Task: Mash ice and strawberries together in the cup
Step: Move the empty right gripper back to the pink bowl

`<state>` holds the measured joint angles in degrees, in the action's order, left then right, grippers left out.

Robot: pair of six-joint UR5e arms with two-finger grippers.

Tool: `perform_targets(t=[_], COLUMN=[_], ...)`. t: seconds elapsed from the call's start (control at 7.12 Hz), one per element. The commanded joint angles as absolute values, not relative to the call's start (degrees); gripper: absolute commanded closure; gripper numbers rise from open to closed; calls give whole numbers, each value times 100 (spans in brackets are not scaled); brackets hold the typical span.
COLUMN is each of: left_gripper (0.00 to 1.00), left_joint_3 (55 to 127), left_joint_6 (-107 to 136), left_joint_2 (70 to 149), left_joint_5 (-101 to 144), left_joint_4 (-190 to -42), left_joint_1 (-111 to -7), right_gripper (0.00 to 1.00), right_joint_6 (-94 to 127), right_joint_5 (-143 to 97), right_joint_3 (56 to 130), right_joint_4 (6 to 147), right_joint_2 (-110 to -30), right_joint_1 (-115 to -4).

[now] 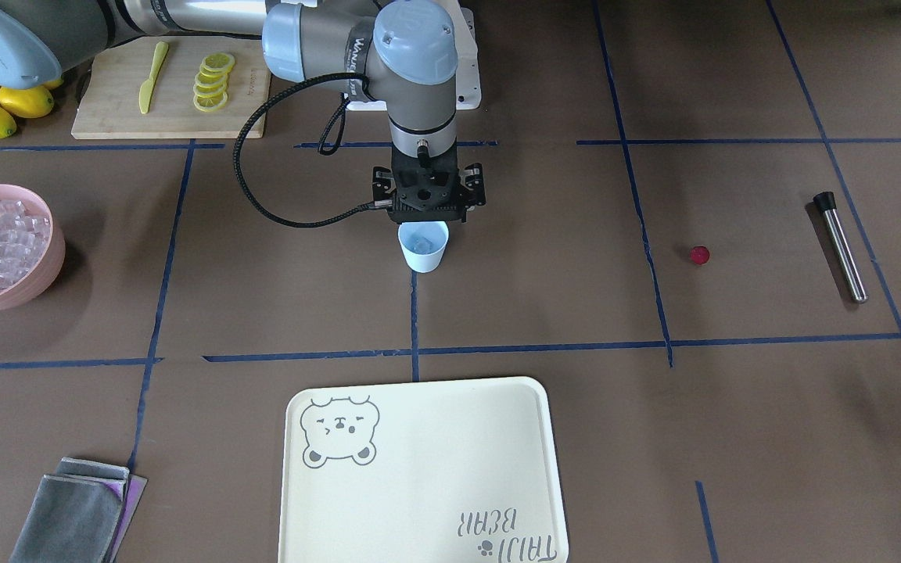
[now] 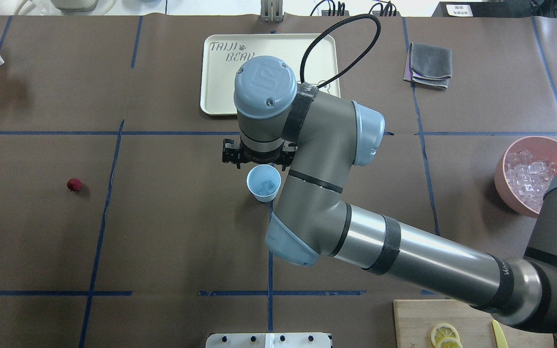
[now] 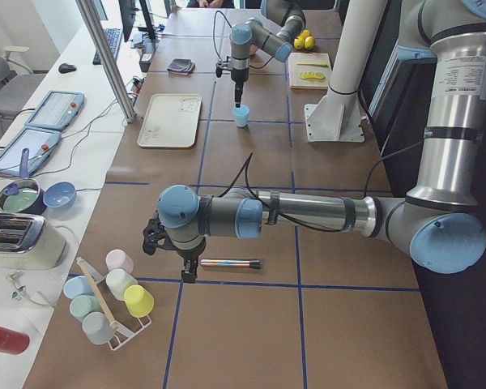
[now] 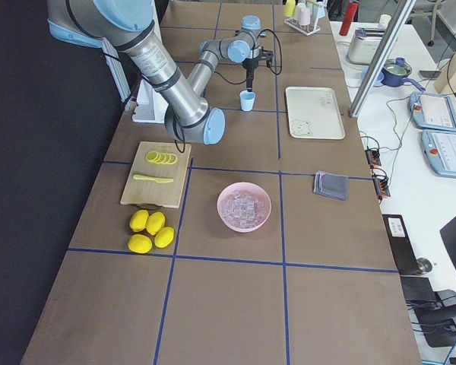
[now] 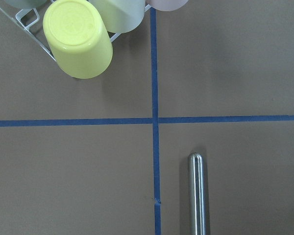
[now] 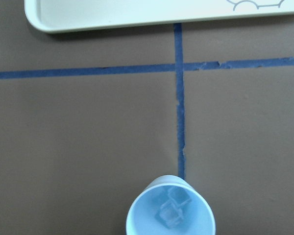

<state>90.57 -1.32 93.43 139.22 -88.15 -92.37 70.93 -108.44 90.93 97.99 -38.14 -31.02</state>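
The fingers of the right gripper (image 1: 428, 207) point straight down just above the cup (image 1: 424, 249). In the front-facing view they show on both sides of the gripper's black body, spread wide open. The cup stands upright in the middle of the tabletop (image 1: 263, 274) with ice (image 1: 421, 244) inside. More ice fills the pink bowl (image 1: 48, 266), well apart. The strawberry (image 1: 699, 255) lies alone, well away from the cup and near a metal rod (image 1: 841, 250).

From overhead, the fingers show on either side of the wrist. The cup (image 2: 263, 183) shows clear ice, and the strawberry (image 2: 74, 184) sits far off to one side.

From the left end, the left gripper (image 3: 188, 271) hangs beside the rod (image 3: 231, 263). I cannot tell its fingers' state.

From the right end, the cup (image 4: 247, 101) is small and distant beneath the right arm.

The left wrist camera shows the rod (image 5: 198, 196) and no fingers.

The right wrist camera looks down into the cup (image 6: 170, 215) at the ice (image 6: 174, 208).

The cup looks light, thin and easy to tip, so it is best held around its wall. The ice is likely hard and slick. The strawberry is probably soft and apt to roll, so it wants a gentle pinch across its middle.
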Motion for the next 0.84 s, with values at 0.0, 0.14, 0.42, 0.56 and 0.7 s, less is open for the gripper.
perform_targets(t=[0.0, 0.14, 0.42, 0.56, 0.7], left_gripper=[0, 0, 0, 0, 0], left_joint_3=[9053, 9053, 9061, 9096, 9123], left_joint_6=[-132, -132, -132, -132, -54], left_joint_2=[9343, 9343, 9343, 9343, 9343], left_joint_5=[13922, 13922, 13922, 13922, 13931], left_joint_4=[-8815, -8815, -8815, -8815, -8815], left_joint_1=[-9237, -9237, -9237, -9237, -9237], right_gripper=[0, 0, 0, 0, 0], right_joint_6=[6595, 6235, 4599, 3674, 2804], right_joint_5=[-10881, -10924, -11914, -11996, -12075], right_joint_3=[10686, 11810, 12461, 12489, 12463], right_joint_4=[10404, 10432, 10363, 10354, 10110], right_joint_2=[-4800, -5826, -7322, -7896, -8467], right_joint_1=[-3557, -3890, -5143, -5672, -6174])
